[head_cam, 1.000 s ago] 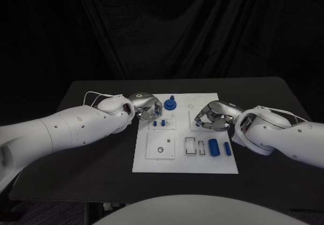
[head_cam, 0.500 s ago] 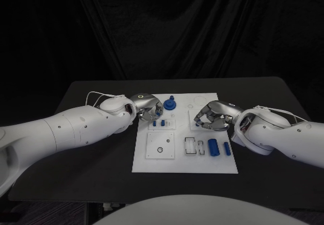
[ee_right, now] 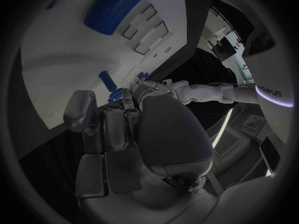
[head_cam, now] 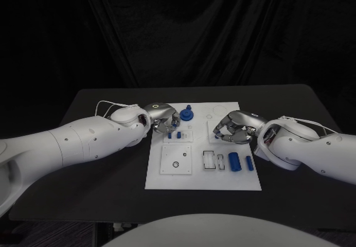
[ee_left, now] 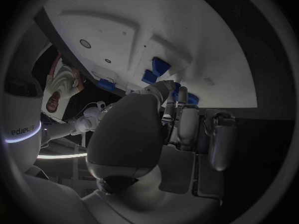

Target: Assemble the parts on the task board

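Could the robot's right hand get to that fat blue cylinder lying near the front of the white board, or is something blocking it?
Probably yes. The right hand hovers over the task board just behind the blue cylinder, and nothing stands between them. The thinner blue piece beside it lies close, so the fingers have little room on that side.

A black table [head_cam: 111, 185] with a matte top stands in a dark room. Behind it, black curtains [head_cam: 193, 41] hang in long vertical folds across the whole back wall. Below the table's near edge, a strip of dark patterned carpet [head_cam: 52, 226] covers the floor. Light falls mainly on the table's middle.
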`<state>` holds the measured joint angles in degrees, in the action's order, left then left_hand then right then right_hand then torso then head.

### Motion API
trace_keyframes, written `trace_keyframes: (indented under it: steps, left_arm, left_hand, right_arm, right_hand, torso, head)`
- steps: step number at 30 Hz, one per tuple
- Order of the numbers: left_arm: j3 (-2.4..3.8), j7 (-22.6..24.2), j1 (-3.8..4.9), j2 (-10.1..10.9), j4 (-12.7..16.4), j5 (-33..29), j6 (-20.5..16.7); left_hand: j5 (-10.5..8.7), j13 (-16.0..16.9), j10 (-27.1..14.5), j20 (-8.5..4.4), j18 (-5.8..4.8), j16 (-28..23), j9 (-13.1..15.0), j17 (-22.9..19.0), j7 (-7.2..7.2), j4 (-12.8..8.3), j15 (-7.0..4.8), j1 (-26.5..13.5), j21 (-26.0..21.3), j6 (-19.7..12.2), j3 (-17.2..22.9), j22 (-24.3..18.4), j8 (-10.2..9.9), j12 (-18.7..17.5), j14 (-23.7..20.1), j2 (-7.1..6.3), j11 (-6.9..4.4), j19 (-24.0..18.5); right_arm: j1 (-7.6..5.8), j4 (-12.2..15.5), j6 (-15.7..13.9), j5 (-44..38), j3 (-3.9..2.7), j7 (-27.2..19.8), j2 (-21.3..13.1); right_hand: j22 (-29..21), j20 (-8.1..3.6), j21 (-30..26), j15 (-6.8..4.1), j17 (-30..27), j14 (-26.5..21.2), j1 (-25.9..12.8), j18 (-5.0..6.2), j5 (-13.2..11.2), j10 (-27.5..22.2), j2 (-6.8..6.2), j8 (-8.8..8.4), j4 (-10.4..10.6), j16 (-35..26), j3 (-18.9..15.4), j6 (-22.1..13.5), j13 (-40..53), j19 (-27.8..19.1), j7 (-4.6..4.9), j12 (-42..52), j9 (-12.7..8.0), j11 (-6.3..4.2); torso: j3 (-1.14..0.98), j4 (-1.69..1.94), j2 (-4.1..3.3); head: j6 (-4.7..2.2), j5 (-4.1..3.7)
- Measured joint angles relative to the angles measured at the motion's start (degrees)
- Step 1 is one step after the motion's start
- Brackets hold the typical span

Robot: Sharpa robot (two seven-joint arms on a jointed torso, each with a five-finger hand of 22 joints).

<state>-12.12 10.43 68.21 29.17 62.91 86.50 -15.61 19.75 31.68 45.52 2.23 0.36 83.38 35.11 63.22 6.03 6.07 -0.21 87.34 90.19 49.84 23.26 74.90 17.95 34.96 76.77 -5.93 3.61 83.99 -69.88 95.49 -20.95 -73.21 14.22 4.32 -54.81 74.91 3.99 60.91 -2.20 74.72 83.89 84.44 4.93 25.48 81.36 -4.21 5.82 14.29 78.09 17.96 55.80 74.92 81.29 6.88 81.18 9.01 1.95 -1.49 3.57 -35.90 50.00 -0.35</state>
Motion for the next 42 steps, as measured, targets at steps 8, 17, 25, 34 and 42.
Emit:
trace_keyframes:
  steps: [8, 17, 25, 34, 42]
  left_arm:
    - [-0.05, 0.05, -0.1, -0.1, 0.37, 0.02, -0.14]
    - [-0.02, 0.12, -0.1, -0.66, 0.24, 0.02, -0.86]
    - [0.01, 0.08, -0.1, -0.67, 0.16, 0.02, -1.99]
    - [0.01, 0.09, -0.1, 0.75, 2.47, 0.02, -3.83]
    - [0.01, 0.12, -0.1, 2.12, 4.62, 0.02, -5.13]
  left_hand:
    - [-0.01, -0.01, 0.05, -0.09, 0.0, 0.0, 0.0, 0.0, 0.0, -0.16, 0.0, -0.08, 0.0, 0.0, 0.16, 0.0, 0.0, 0.0, 0.0, -0.08, 0.02, 0.09]
    - [-0.11, -0.04, 0.36, -0.09, 0.0, 0.0, -0.01, 0.0, 0.0, -0.16, 0.0, -0.07, 0.0, 0.0, 0.16, 0.0, 0.0, -0.01, 0.0, -0.08, -0.09, 0.09]
    - [-0.1, -0.15, 1.1, -0.16, 0.0, 0.0, -0.1, 0.0, 0.3, -0.4, 0.0, 0.04, 0.0, 0.74, 0.4, 0.0, -0.34, 0.1, 0.0, 0.02, -0.01, 0.02]
    - [0.05, 0.27, 1.4, -0.5, 0.0, 0.0, -0.17, -0.01, 0.41, -0.63, 0.0, 0.05, 0.0, 1.68, 0.32, 0.0, -0.44, 0.83, 0.0, 0.03, -0.11, 0.09]
    - [0.04, 0.33, 1.71, -0.5, 0.0, 0.0, -0.19, -0.01, 0.41, -0.62, 0.0, 0.05, 0.0, 2.07, 0.31, 0.0, -0.61, 1.03, 0.0, 0.02, -0.02, 0.09]
  right_arm:
    - [0.11, -0.05, 0.11, 0.0, 0.0, 0.02, 0.07]
    - [0.15, -0.06, 0.24, 0.0, 0.0, 0.03, 0.08]
    - [0.17, -0.06, 0.34, 0.0, 0.0, 0.05, 0.04]
    - [0.25, -0.13, 0.47, 0.0, 0.0, 0.08, 0.04]
    - [0.3, -0.27, 0.64, 0.0, 0.0, 0.11, 0.08]
  right_hand:
    - [0.0, 0.0, 0.0, 0.0, 0.0, 0.0, 0.0, 0.0, 0.0, 0.0, 0.0, 0.0, 0.0, 0.0, 0.0, 0.0, 0.0, 0.0, 0.0, 0.0, 0.0, 0.0]
    - [0.0, 0.0, 0.0, 0.0, 0.0, 0.0, 0.0, 0.0, 0.0, 0.0, 0.0, 0.0, 0.0, 0.0, 0.0, 0.0, 0.0, 0.0, 0.0, 0.0, 0.0, 0.0]
    - [0.0, 0.0, 0.0, 0.0, 0.01, 0.0, 0.0, 0.0, 0.0, 0.0, 0.0, 0.0, 0.0, 0.0, 0.0, 0.0, 0.0, 0.0, 0.0, 0.0, 0.0, 0.0]
    - [0.0, 0.0, 0.0, 0.0, -0.05, 0.0, 0.0, 0.0, 0.0, 0.0, 0.0, 0.0, -0.1, 0.0, 0.1, 0.0, 0.0, 0.0, 0.0, 0.0, 0.0, 0.0]
    - [0.0, 0.0, 0.0, 0.0, -0.08, 0.0, 0.0, 0.0, 0.0, 0.0, 0.0, 0.0, -0.16, 0.0, 0.16, 0.0, 0.0, 0.0, 0.0, 0.0, 0.0, 0.0]
  torso:
    - [0.0, 0.01, 0.0]
    - [0.01, 0.01, 0.01]
    - [0.0, 0.0, 0.0]
    - [0.0, 0.01, 0.0]
    - [0.01, 0.02, 0.02]
  head:
    - [0.0, 0.13]
    - [0.0, 0.08]
    - [0.0, 0.08]
    - [0.0, -0.03]
    - [0.0, 0.08]
